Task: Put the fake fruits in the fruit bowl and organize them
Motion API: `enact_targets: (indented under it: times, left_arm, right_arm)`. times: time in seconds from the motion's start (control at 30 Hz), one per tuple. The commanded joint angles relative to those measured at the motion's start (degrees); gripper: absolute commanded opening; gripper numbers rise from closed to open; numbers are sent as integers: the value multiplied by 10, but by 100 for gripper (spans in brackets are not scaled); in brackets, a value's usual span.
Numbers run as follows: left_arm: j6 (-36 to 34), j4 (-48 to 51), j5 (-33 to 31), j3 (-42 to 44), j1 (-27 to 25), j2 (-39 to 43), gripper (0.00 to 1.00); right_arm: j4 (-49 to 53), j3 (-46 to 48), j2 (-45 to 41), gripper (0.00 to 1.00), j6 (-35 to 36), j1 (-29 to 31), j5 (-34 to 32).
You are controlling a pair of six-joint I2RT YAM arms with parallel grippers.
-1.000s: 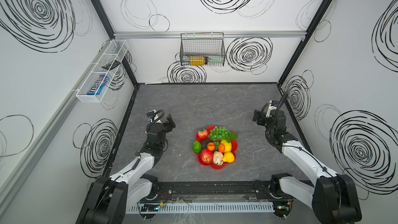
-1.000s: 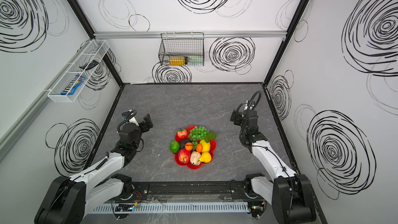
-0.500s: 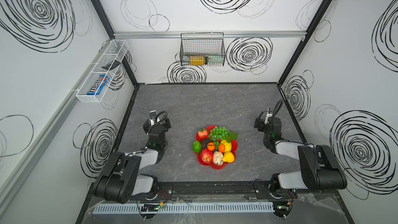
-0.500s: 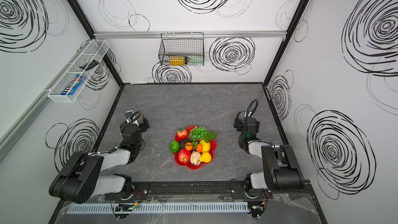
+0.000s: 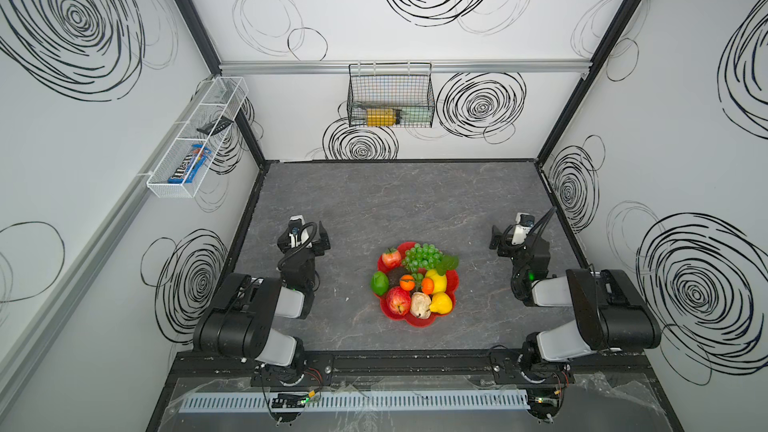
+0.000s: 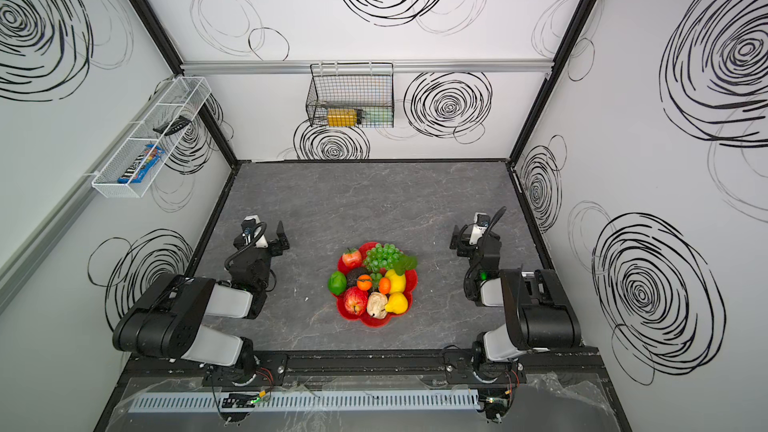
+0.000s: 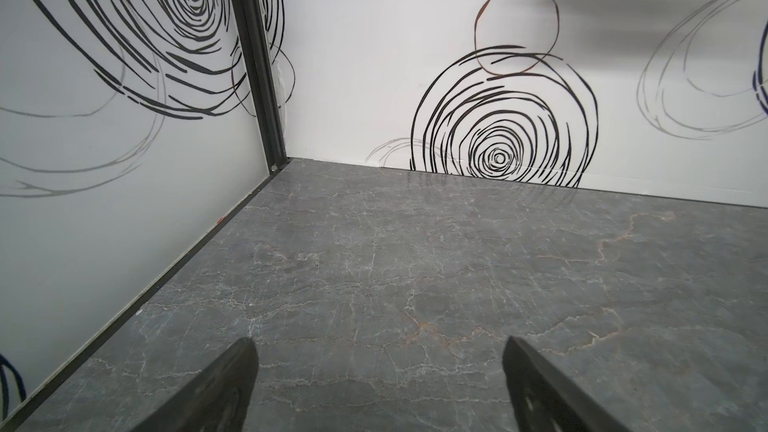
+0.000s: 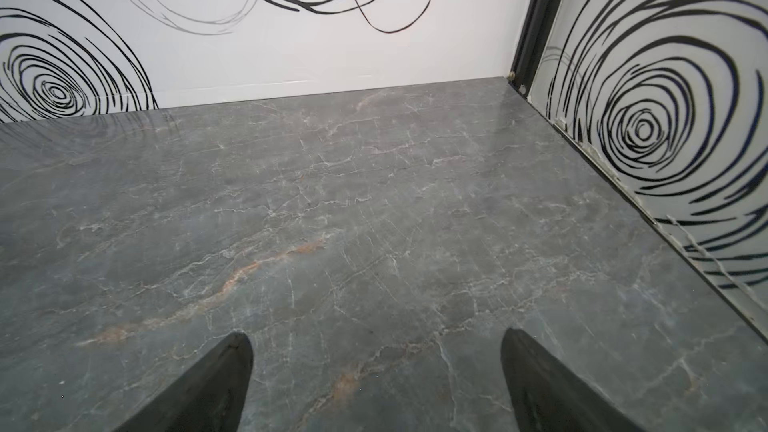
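Observation:
The red scalloped fruit bowl (image 5: 455, 283) (image 6: 412, 281) sits on the grey table at front centre, in both top views. The fake fruits lie in it: green grapes (image 5: 422, 254), two red apples (image 5: 391, 258) (image 5: 397, 300), a green lime (image 5: 379, 282), a lemon, a yellow pear (image 5: 441, 303) (image 5: 437, 279), two small oranges (image 5: 407, 282), a dark avocado (image 5: 395, 274) and a beige lumpy piece (image 5: 420, 305). My left gripper (image 5: 306, 241) (image 7: 380, 347) stands left of the bowl, open and empty. My right gripper (image 5: 510, 241) (image 8: 376, 340) stands right of it, open and empty. Both wrist views show only bare table.
A black wire basket (image 5: 390, 97) hangs on the back wall. A white mesh tray (image 5: 195, 143) hangs on the left wall. Both arms are folded low near the front rail (image 5: 415, 361). Walls close in the table on three sides.
Both arms have folded back from a stretched pose into a low tucked one, with elbows now near the front rail. The grippers stayed open, and the fruits and bowl have not moved.

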State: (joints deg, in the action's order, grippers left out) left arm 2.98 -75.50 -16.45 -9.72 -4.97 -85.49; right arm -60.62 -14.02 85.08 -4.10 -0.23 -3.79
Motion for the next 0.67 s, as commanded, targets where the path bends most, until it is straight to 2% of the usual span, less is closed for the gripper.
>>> enact_targets:
  times: [0.0, 0.07, 0.63]
  left_arm:
    - [-6, -58, 12, 5, 4, -2, 96]
    - [-7, -58, 12, 5, 4, -1, 96]
    - [-7, -58, 11, 5, 3, -1, 96]
  right_arm:
    - [-34, -6, -1, 97, 5, 2, 3]
    - [-10, -13, -6, 97, 1, 2, 1]
    - [-14, -12, -5, 97, 3, 3, 2]
